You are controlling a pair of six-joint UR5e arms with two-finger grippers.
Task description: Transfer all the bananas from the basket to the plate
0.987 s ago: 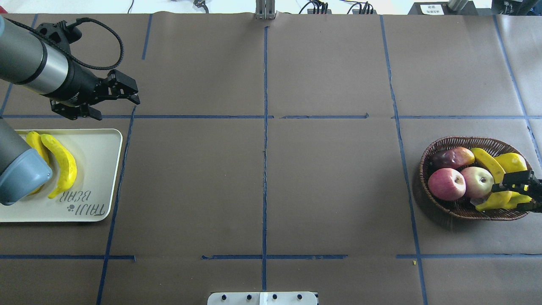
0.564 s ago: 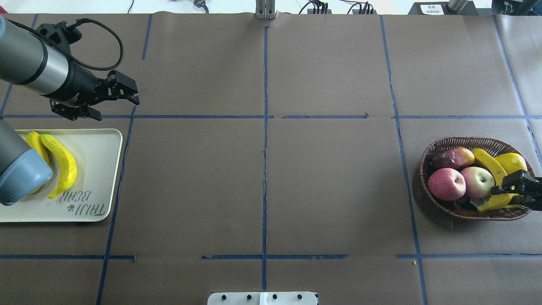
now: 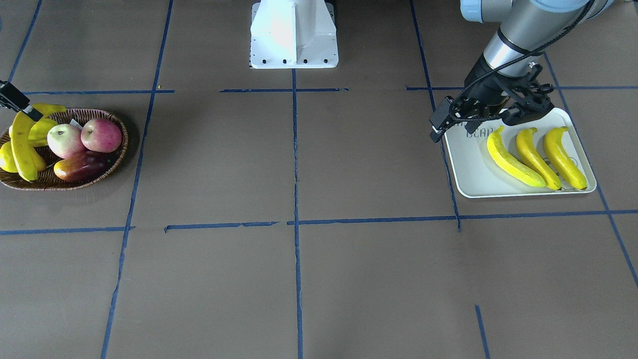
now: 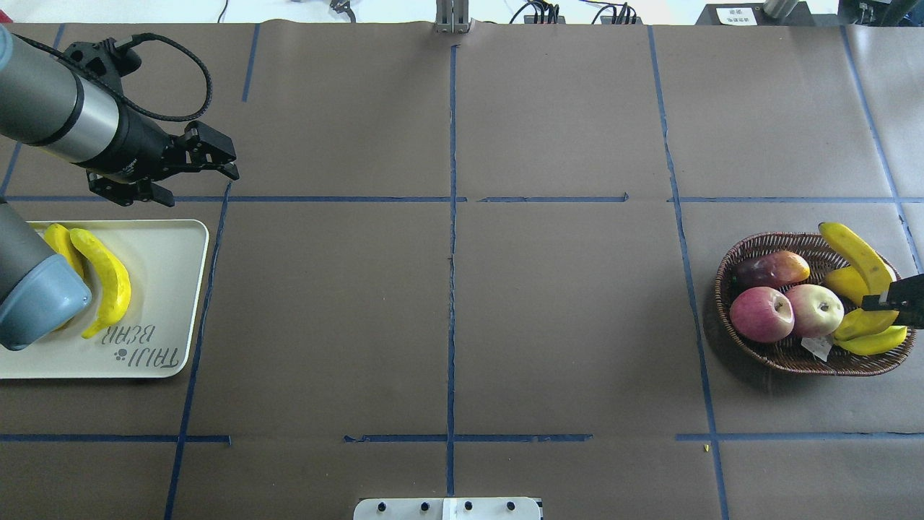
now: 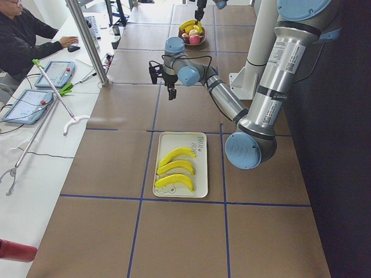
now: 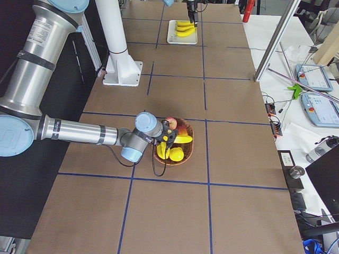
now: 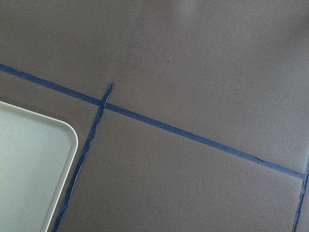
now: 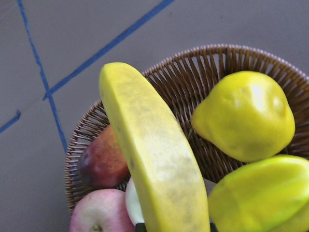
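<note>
My right gripper (image 4: pixel 882 300) is shut on the fourth banana (image 4: pixel 857 254) and holds it tilted above the wicker basket (image 4: pixel 722 289), one end past the far rim. The right wrist view shows this banana (image 8: pixel 154 164) close up over the basket (image 8: pixel 193 82). Three bananas (image 3: pixel 536 157) lie side by side on the plate (image 3: pixel 468 169). In the overhead view my left arm's wrist hides part of them on the plate (image 4: pixel 166 289). My left gripper (image 4: pixel 229 160) is open and empty, above the table just beyond the plate's far right corner.
The basket also holds a red apple (image 4: pixel 761 314), a pale apple (image 4: pixel 814 309), a dark red mango (image 4: pixel 771 269), a yellow pear (image 4: pixel 844 283) and yellow-green oblong fruit (image 4: pixel 866 332). The robot's white base (image 3: pixel 294 35) stands at the table's near edge.
My right gripper has lifted the banana out from among the fruit, back towards the basket's far right rim. The left arm has barely moved.
</note>
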